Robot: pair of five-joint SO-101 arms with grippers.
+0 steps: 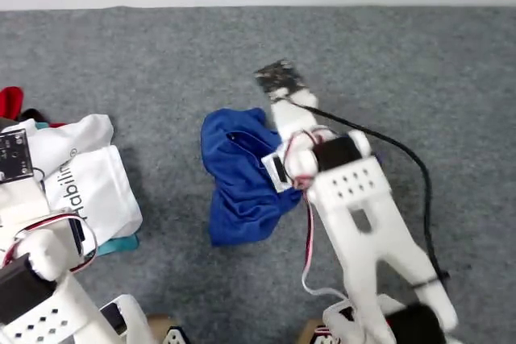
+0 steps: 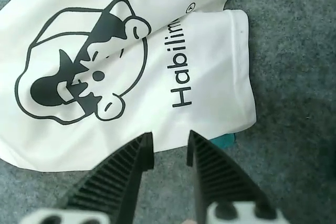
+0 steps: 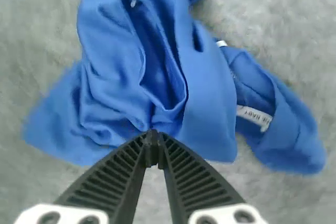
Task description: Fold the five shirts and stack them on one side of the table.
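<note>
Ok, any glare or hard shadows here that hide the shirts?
High view: even light, no glare. There is only a soft shadow along the edge of the blue shirt, which the right arm partly covers. Left wrist view: the white shirt is evenly lit and its drawing is plain to see. Right wrist view: the blue shirt's creases hold dark shadow, but its outline stays readable.

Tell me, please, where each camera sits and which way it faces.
High view: fixed above the table, looking down on left arm, right arm, blue shirt, white shirt.
Left wrist view: on that wrist, looking past the open left gripper at the white shirt.
Right wrist view: on that wrist, looking past the right gripper, shut above the blue shirt.
Shared: the high view shows both shirts too.
</note>
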